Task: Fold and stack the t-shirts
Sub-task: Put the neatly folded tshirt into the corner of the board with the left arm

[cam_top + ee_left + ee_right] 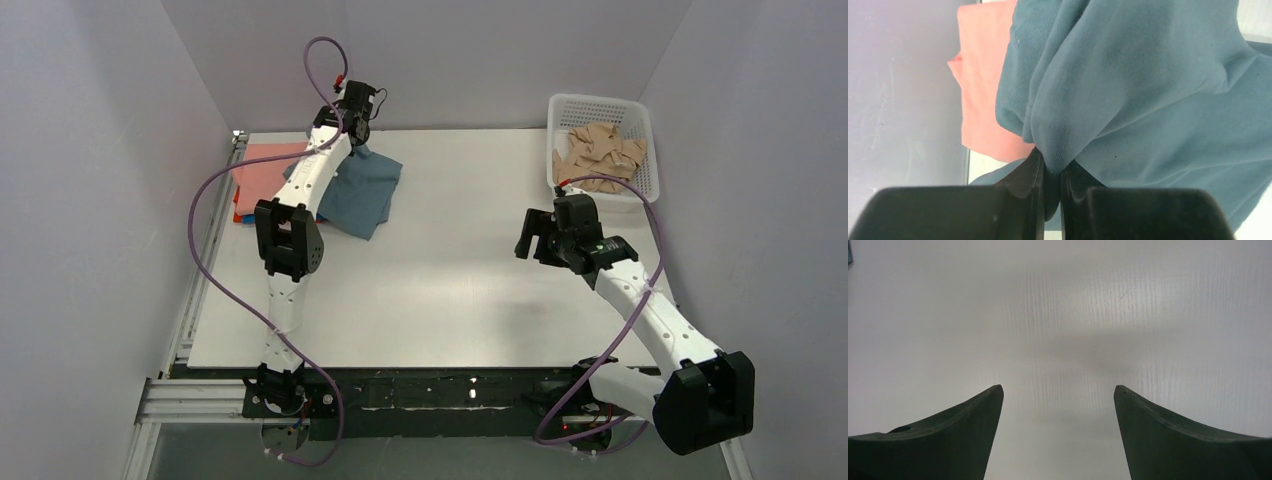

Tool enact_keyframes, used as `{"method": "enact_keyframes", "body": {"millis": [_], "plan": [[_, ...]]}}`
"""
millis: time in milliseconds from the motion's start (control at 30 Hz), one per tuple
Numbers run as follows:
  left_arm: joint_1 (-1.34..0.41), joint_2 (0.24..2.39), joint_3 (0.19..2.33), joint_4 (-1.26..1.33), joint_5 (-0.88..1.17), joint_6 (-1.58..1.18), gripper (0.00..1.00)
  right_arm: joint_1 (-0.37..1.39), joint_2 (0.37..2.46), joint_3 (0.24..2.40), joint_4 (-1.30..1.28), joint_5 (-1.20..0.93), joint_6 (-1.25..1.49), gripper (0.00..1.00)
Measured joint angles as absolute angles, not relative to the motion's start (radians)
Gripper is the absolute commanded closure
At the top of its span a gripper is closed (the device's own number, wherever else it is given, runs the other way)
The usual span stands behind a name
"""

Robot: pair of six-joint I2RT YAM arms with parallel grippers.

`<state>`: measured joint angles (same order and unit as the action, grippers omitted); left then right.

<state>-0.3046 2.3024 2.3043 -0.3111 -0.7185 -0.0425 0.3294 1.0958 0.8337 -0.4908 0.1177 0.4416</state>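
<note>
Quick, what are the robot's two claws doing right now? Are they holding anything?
Left gripper: closed, pinching a fold of the grey-blue t-shirt.
Right gripper: open, holding nothing.

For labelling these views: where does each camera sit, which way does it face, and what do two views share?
Top external: above and behind the robot, looking down on the white table; the left arm and right arm show.
Left wrist: on the left arm, looking along the left jaws, shut on the dusty grey-blue cotton t-shirt, near a salmon-pink cotton t-shirt.
Right wrist: on the right arm, facing the table surface; the open right jaws show.
Shared: top and left wrist views both show those two shirts.
</note>
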Motion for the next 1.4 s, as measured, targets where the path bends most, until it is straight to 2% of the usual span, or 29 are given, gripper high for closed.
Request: {"method": "enact_keyframes", "body": {"millis": [467,1033,1400], "plan": [[-0.256,2.302,2.411,-0.270,-0.748,0.084,1.00,0.327,1.129,0.834,-0.491,0.136,0.441,0.13],[-0.245,2.186,2.438,-0.334,-0.617,-0.010,1.00,0.327,1.140,0.834,-0.492,0.139,0.441,0.14],[-0.224,2.107,2.449,-0.327,-0.604,-0.022,1.00,0.327,1.140,0.835,-0.492,0.144,0.442,0.15]]}}
